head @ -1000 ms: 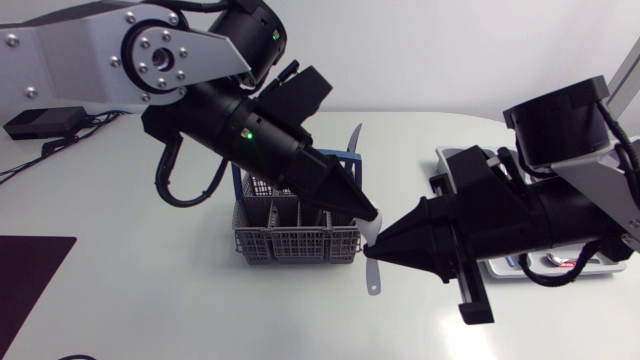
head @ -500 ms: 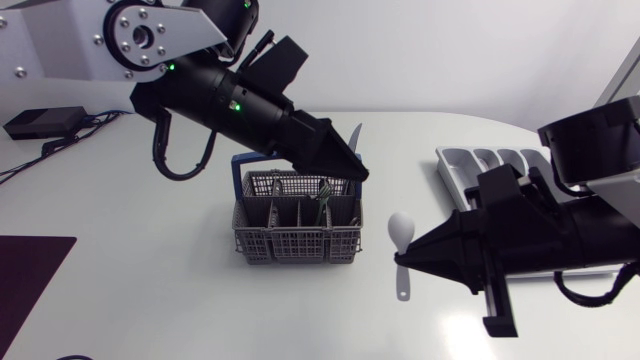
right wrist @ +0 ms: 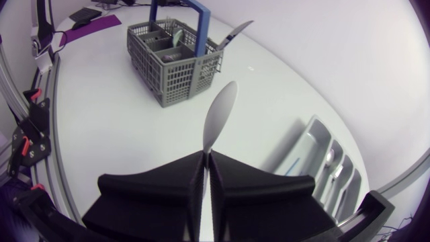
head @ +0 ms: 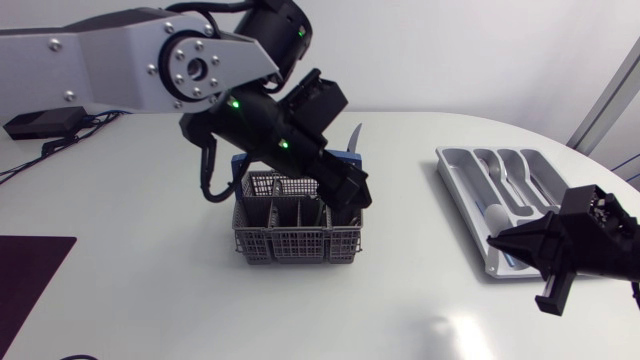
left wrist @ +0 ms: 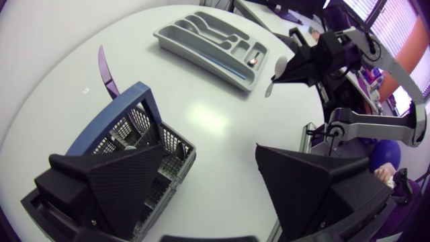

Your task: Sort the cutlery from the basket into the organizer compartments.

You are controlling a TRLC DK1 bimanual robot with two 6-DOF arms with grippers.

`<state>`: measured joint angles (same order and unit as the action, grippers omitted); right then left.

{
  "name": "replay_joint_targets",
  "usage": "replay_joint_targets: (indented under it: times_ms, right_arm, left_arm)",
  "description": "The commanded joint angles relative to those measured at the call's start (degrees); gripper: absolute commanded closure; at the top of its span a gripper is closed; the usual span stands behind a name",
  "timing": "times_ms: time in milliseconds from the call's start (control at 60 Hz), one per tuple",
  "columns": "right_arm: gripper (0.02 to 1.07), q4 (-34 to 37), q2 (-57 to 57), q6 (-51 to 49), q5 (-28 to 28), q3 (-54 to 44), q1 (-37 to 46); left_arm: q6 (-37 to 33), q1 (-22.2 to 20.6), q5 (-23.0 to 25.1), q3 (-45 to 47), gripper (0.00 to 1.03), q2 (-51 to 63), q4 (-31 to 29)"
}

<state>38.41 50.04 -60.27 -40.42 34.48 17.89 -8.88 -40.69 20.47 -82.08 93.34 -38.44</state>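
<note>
One white spoon (right wrist: 219, 111) is on its way at this moment. The right hand (right wrist: 206, 156) is closed on its handle from both sides, with the bowl pointing ahead of the fingers. In the head view the spoon hangs at the near end of the organizer (head: 458, 200), not yet laid in any compartment. A few pieces already lie in the organizer: spoons in one of the long compartments, and something small in the cross compartment at the end, which I cannot identify.

The left hand (left wrist: 209, 151) is wide open and holds nothing. It hangs just over the right side of the basket (head: 295, 243). A knife (head: 355, 137) stands tilted out of the basket's far corner, and some more pieces are inside, hard to make out. I judge the task to be somewhere in the middle: some cutlery is sorted, one spoon is close to placing, and the basket is not yet emptied.

The bench (head: 150, 280) is white and smooth, with a soft shine. A dark mat (head: 30, 280) lies at its near left corner, and a small black box (head: 40, 122) with cables sits by the far left edge.
</note>
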Motion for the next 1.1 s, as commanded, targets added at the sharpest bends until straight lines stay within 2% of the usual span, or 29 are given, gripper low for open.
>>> replay_joint_targets:
  times_ms: [0, 200, 400, 800, 1017, 1083]
  right_arm:
    - [1.01, -0.1, 1.5, -6.7, -0.2, -1.4, 5.2]
    - [1.01, -3.9, 6.7, -15.8, -2.3, -1.1, 18.3]
    - [1.01, -11.9, 14.6, -21.7, -4.0, -1.3, 27.7]
    - [1.01, -31.6, 29.3, -26.7, -2.8, -1.8, 33.5]
    - [1.01, -44.1, 35.4, -29.6, 0.6, -2.5, 33.9]
    - [1.01, -45.4, 37.1, -30.9, 1.9, -2.3, 33.8]
  left_arm:
    - [-0.4, -2.5, -3.2, 1.2, 0.08, 1.8, 0.3]
    - [-0.9, -5.2, -9.5, 2.0, 0.08, 3.3, 1.1]
    - [-1.4, -7.4, -14.7, 2.8, 0.08, 4.4, 2.8]
    - [-1.7, -9.0, -18.8, 3.2, 0.08, 6.3, 4.5]
    - [-1.7, -9.2, -20.4, 2.4, 0.08, 6.9, 4.5]
    - [-1.9, -9.3, -20.8, 2.3, 0.08, 7.0, 4.5]
